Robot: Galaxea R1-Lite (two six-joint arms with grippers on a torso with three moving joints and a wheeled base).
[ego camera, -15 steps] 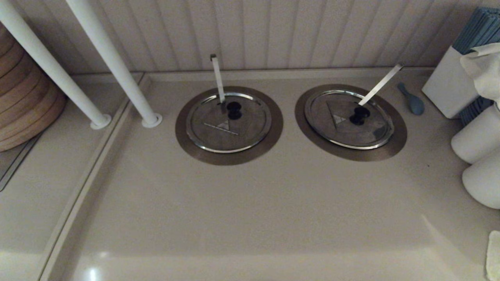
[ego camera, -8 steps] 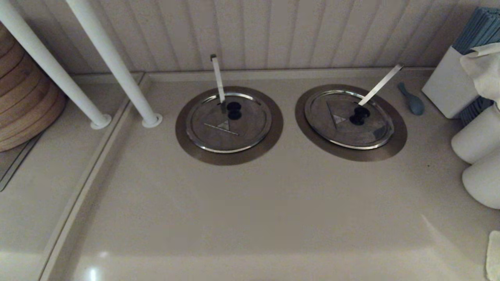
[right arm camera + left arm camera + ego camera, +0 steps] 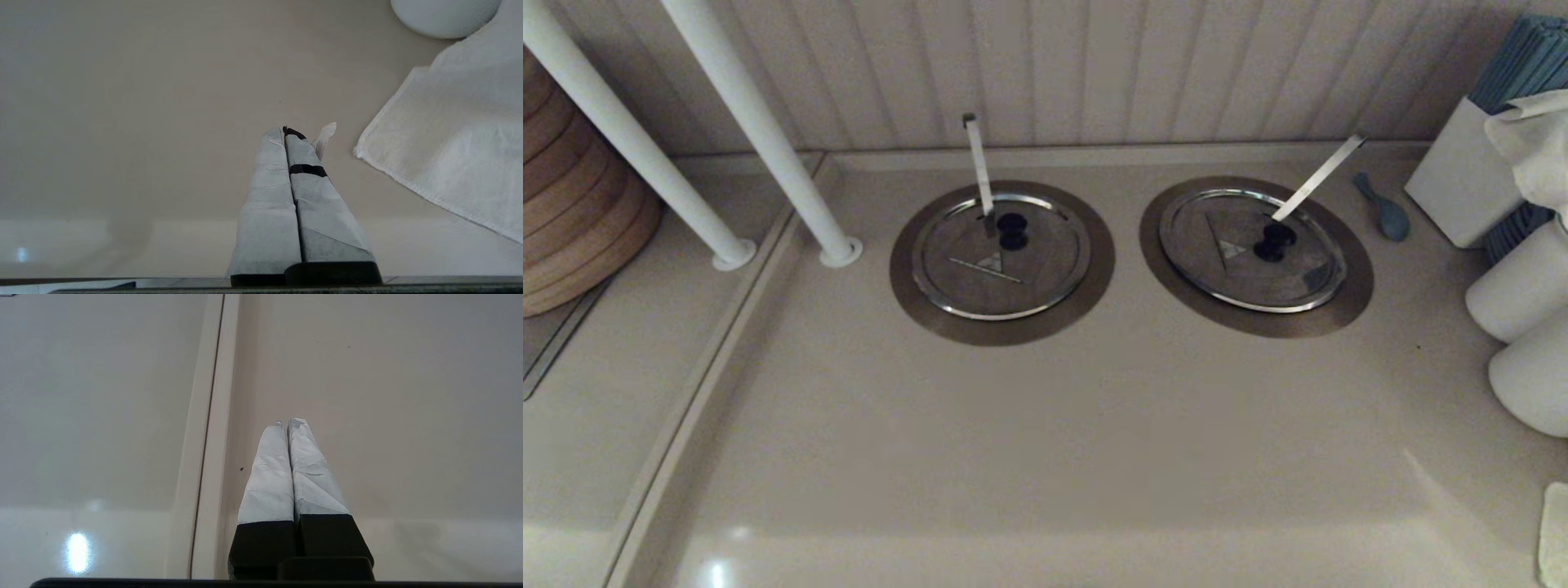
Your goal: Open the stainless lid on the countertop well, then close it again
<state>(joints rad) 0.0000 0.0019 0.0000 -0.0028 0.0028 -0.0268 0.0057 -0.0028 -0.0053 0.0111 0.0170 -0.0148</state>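
The stainless lid point(image 3: 1241, 261) lies flat over the countertop well, whose dull collar point(image 3: 1354, 287) rings it at the back right of the counter. Its black knob point(image 3: 1274, 242) sits at the centre, and a diagonal metal strip point(image 3: 1319, 177) rises from it toward the wall. Neither arm shows in the head view. My left gripper point(image 3: 287, 424) is shut with nothing in it, over bare counter beside a seam. My right gripper point(image 3: 282, 131) is shut and empty too, over bare counter near a white cloth point(image 3: 449, 143).
A twin lid point(image 3: 1001, 255) with a near-vertical strip point(image 3: 978, 165) sits to the left. Two white posts point(image 3: 760, 131) stand at the back left beside stacked wooden boards point(image 3: 572, 220). A blue spoon point(image 3: 1384, 208), a white box point(image 3: 1462, 175) and white jars point(image 3: 1523, 286) crowd the right edge.
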